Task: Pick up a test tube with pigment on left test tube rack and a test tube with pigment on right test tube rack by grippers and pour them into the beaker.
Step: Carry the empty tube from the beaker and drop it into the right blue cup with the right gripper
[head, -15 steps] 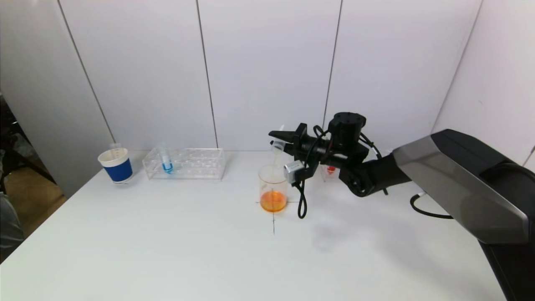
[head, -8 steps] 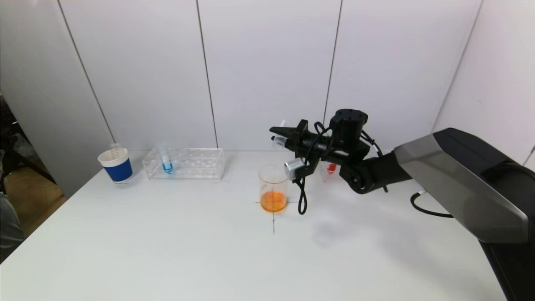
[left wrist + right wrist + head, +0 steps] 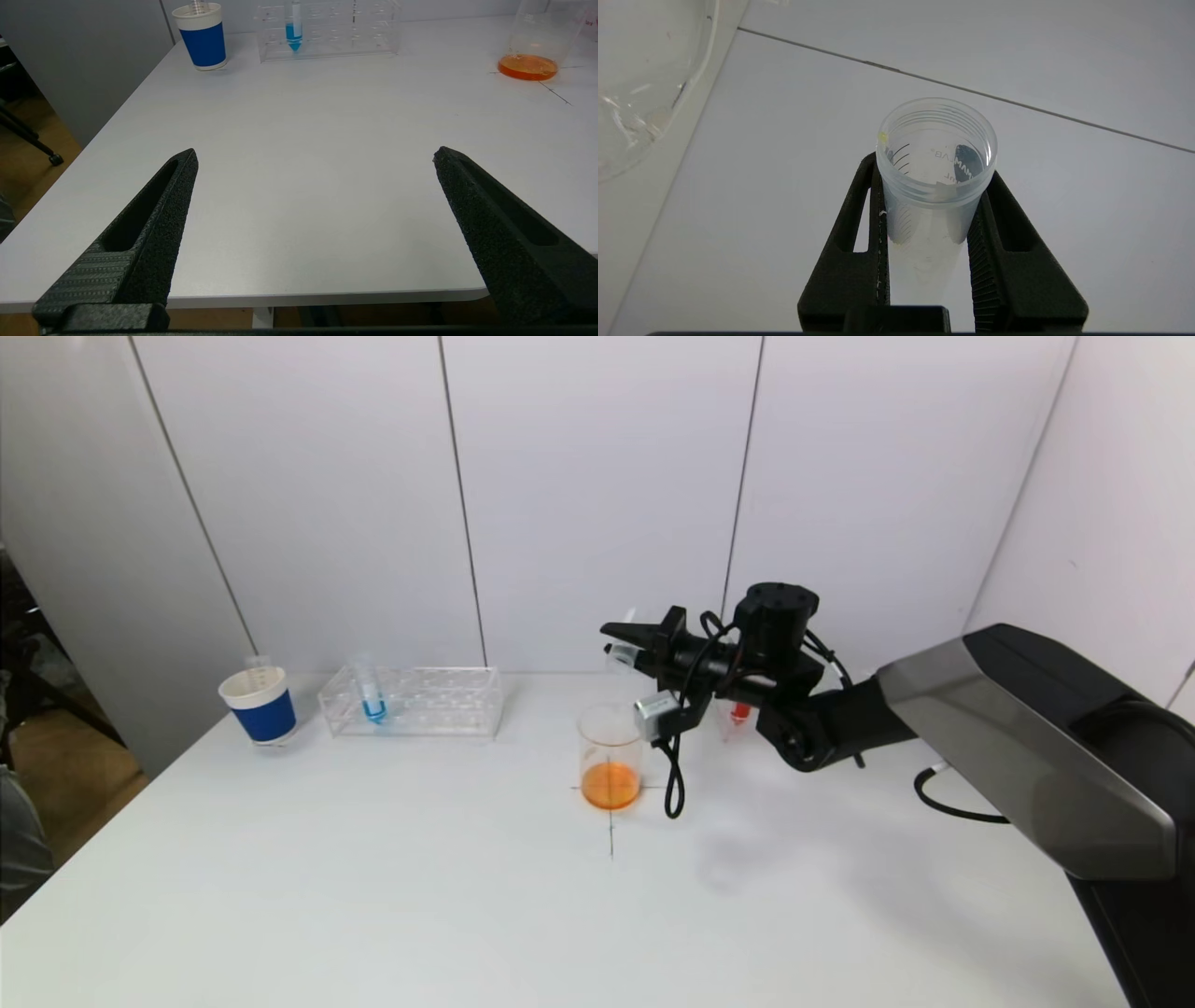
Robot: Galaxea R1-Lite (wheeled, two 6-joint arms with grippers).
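My right gripper [image 3: 624, 642] hovers just above and behind the glass beaker [image 3: 611, 756], which holds orange liquid. It is shut on a clear test tube [image 3: 620, 659]. In the right wrist view the gripper [image 3: 934, 173] pinches this tube [image 3: 936, 140] below its rim, and the tube looks empty apart from a yellow drop on the lip. The left rack [image 3: 439, 702] holds a tube with blue pigment [image 3: 372, 698]. A tube with red pigment [image 3: 739, 713] stands behind my right arm. My left gripper [image 3: 315, 156] is open and empty over the table's near edge.
A blue and white paper cup [image 3: 259, 706] with an empty tube in it stands left of the left rack. The beaker's wall shows at the edge of the right wrist view [image 3: 640, 74]. A black cable hangs from the right wrist beside the beaker.
My right gripper has hardly moved. The tube still points down into the beaker.
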